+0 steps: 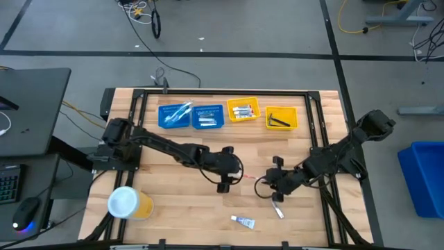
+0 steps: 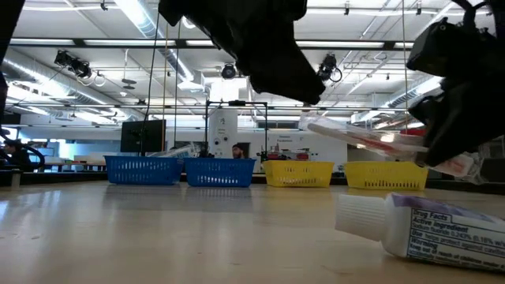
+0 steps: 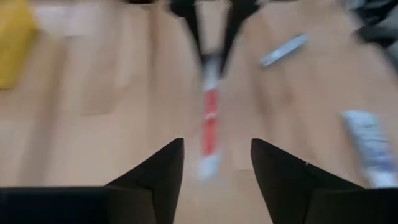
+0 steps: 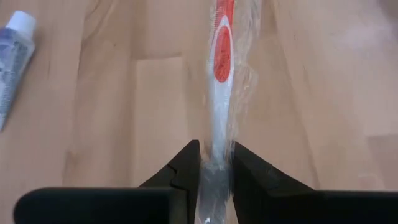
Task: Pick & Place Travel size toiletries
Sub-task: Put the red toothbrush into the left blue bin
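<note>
Red and white, a plastic-wrapped toothbrush (image 4: 219, 93) is pinched at one end between the dark fingers of the right gripper (image 4: 214, 171), which are closed onto its handle; the rest of the brush reaches out over the wooden table (image 1: 173, 215) toward the left arm. From above, the right gripper (image 1: 269, 186) sits near the middle of the table, and the left gripper (image 1: 227, 182) is just beside it on the other side of the brush. The left gripper's fingers (image 3: 163, 177) stand apart with the toothbrush (image 3: 210, 124) showing between them in its blurred wrist view, and they do not clamp it. A white toothpaste tube (image 1: 243, 221) lies on the boards near the front edge, well apart from both grippers, and a small silvery tube (image 1: 279, 210) lies just in front of the right gripper. Along the far side stand two blue trays (image 1: 191, 116) and two yellow trays (image 1: 262, 115), each with small items inside. A yellow tub with a white lid (image 1: 129, 203) stands at the front left.
</note>
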